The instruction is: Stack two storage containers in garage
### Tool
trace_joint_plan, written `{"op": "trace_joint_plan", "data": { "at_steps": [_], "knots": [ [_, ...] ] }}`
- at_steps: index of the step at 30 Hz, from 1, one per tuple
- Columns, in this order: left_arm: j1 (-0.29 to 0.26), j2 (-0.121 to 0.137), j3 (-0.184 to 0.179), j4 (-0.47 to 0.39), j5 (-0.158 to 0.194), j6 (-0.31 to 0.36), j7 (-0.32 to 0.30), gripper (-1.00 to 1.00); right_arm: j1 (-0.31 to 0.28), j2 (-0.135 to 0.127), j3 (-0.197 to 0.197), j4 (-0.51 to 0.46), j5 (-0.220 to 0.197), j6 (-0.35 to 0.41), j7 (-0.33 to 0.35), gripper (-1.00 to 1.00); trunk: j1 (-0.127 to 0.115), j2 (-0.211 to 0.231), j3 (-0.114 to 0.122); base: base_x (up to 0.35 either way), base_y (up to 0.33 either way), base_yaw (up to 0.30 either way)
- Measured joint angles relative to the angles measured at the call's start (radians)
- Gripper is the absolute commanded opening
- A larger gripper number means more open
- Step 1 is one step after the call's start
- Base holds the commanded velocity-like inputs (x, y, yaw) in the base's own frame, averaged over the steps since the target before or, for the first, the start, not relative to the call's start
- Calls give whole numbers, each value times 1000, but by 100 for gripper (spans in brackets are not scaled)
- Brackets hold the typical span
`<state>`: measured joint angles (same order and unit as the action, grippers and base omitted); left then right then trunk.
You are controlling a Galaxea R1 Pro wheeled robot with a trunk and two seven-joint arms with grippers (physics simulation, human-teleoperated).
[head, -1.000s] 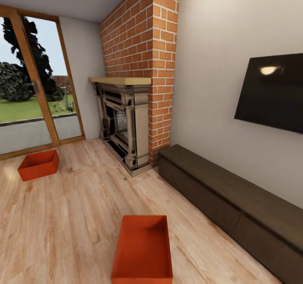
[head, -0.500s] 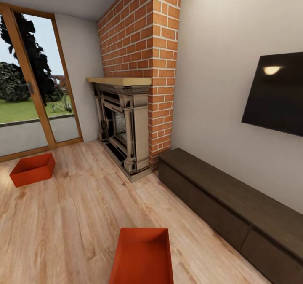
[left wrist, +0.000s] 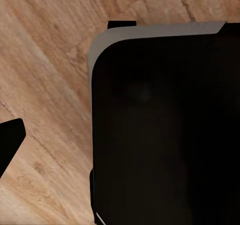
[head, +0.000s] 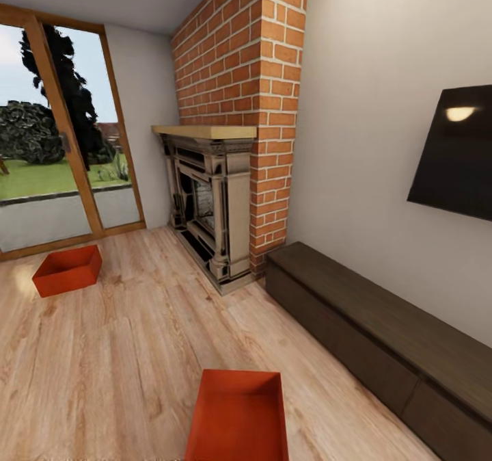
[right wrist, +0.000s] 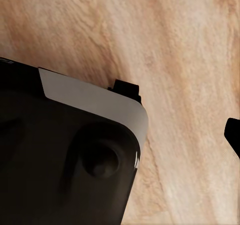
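Storage containers: both sit on the living room's wood-plank floor [head: 123,351]. Near container [head: 239,416] is at the bottom centre of the head view, open top up, empty, near end cut off by the frame edge. Far container [head: 67,269] is far left, just short of the glass patio door [head: 55,167], also empty and upright. They are well apart.

Grippers: can't tell whether either is open or closed. Both wrist views look past dark robot bodywork at floor planks, with only dark slivers at the frame edges. Nothing appears held.

Step in hand, as I read it: approach and pick up the near container. Suggest squaring the base to its long axis, stopping close enough that the whole rim is in sight, then taking opposite walls with both arms. The walls look thin and tapered, so a one-sided pinch may tilt it.

Room: brick fireplace [head: 225,201] with wood mantel mid-scene, low dark media cabinet [head: 383,331] along the right wall under a wall TV [head: 458,153]. Keep the base left of the cabinet when turning. Floor is smooth, so the bin could slide if nudged.
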<state>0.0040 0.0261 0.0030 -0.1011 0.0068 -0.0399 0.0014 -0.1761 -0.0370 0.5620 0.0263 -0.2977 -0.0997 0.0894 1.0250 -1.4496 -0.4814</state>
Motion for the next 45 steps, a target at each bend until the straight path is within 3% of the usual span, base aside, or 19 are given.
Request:
{"op": "trace_joint_plan", "data": {
  "at_steps": [14,45],
  "knots": [
    [0,-1,1,0,-1,0,0,100,0,0,0,0,-1,1,0,100,0,0,0,25,116,20],
    [0,-1,0,0,-1,0,0,100,0,-3,6,0,-9,1,0,100,0,0,0,1,2,-53]
  ]
}}
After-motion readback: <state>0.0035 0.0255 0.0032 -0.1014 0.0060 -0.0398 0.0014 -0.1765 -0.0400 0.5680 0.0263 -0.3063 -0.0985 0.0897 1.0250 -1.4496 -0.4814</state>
